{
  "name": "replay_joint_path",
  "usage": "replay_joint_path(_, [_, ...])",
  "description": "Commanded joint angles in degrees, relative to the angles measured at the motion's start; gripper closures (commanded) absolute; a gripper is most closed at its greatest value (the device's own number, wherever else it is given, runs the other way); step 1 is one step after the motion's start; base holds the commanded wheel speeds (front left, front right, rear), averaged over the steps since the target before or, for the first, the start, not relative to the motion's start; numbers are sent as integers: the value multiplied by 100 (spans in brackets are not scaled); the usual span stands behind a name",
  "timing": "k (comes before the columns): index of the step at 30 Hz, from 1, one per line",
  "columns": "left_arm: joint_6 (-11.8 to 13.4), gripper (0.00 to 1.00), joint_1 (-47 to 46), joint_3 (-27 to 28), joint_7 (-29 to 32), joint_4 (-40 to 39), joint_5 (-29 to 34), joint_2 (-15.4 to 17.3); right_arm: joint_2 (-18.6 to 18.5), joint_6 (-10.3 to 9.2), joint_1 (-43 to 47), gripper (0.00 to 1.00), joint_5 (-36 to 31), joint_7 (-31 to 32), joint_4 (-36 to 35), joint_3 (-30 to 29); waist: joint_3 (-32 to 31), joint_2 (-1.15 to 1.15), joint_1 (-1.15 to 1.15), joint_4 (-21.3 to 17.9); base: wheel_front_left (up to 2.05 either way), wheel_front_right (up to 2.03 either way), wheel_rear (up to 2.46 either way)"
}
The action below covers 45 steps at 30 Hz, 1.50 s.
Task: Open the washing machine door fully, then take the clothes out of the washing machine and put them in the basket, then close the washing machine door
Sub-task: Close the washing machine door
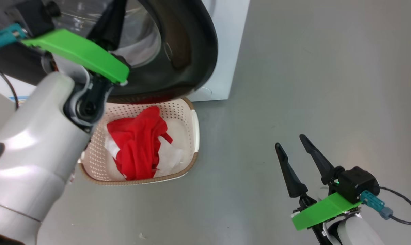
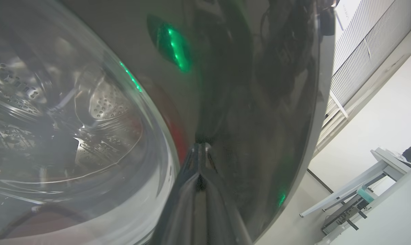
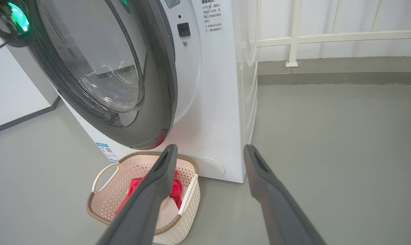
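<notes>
Left hand (image 2: pixel 201 151), fingers together, is pressing tips on black ring of washing machine door (image 1: pixel 191 54); door is standing partly open. Clothes (image 1: pixel 137 143) are lying in basket (image 1: pixel 195 136) below door. Best push: steady, along swing, until latch. Right hand (image 1: pixel 290 142) is idling, fingers apart.

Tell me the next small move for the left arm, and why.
Probably push the washing machine door toward the washing machine with the left pincer. The clothes already lie in the basket, the door stands ajar, and the shut pincer's tips seem to touch its black ring. The right pincer hangs open over the floor.
</notes>
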Motion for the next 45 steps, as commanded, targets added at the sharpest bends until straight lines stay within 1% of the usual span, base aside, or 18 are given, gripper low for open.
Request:
replay_joint_path(1, [-40, 100, -297, 200, -65, -79, 51, 219, 21, 35, -127, 0, 54, -36, -155, 141, 35, 0, 0, -55, 0, 0, 0])
replay_joint_path(8, [-40, 100, -452, 451, -68, 87, 225, 212, 22, 35, -181, 0, 123, -36, -188, 153, 124, 0, 0, -178, 0, 0, 0])
replay_joint_path(13, [-40, 100, -396, 487, -69, 109, 315, 202, 22, 35, -179, 0, 143, -36, -194, 123, 128, 0, 0, -196, 0, 0, 0])
replay_joint_path(19, [-40, 100, -183, 444, -69, 29, 331, 162, 22, 35, -173, 0, 122, -36, -180, 36, 57, 0, 0, -119, 0, 0, 0])
replay_joint_path(25, [-40, 100, 401, 700, -69, -237, 339, 169, 22, 35, -153, 0, 62, -36, -164, -30, -100, 0, 0, 10, 0, 0, 0])
replay_joint_path(31, [-40, 100, 1340, 995, -70, -490, 628, 194, 22, 35, -19, 0, -24, -36, -148, -111, -330, 0, 0, 173, 0, 0, 0])
replay_joint_path(33, [-40, 80, 1633, 1121, -70, -545, 728, 191, 22, 35, 34, 0, -60, -36, -142, -145, -406, 0, 0, 236, 0, 0, 0])
replay_joint_path(35, [-40, 70, 1928, 1290, -70, -623, 778, 156, 22, 35, 91, 0, -93, -36, -132, -184, -484, 0, 0, 295, 0, 0, 0])
replay_joint_path(36, [-40, 65, 2067, 1352, -70, -656, 846, 162, 22, 35, 116, 0, -108, -36, -131, -198, -522, 0, 0, 319, 0, 0, 0])
replay_joint_path(39, [-40, 62, 2350, 1513, -70, -734, 948, 143, 16, 35, 177, 0, -122, -36, -131, -234, -598, 0, 0, 372, 0, 0, 0])
replay_joint_path(43, [-40, 52, 2908, 1836, -70, -922, 1185, 95, -25, 35, 311, 0, -120, -36, -131, -298, -756, 0, 0, 472, 0, 0, 0])
replay_joint_path(44, [-40, 47, 3048, 1903, -70, -967, 1262, 78, -34, 35, 346, 0, -117, -36, -131, -315, -796, 0, 0, 496, 0, 0, 0])
replay_joint_path(45, [-40, 39, 3181, 1982, -70, -1003, 1345, 68, -42, 35, 379, 0, -116, -36, -131, -328, -834, 0, 0, 516, 0, 0, 0])
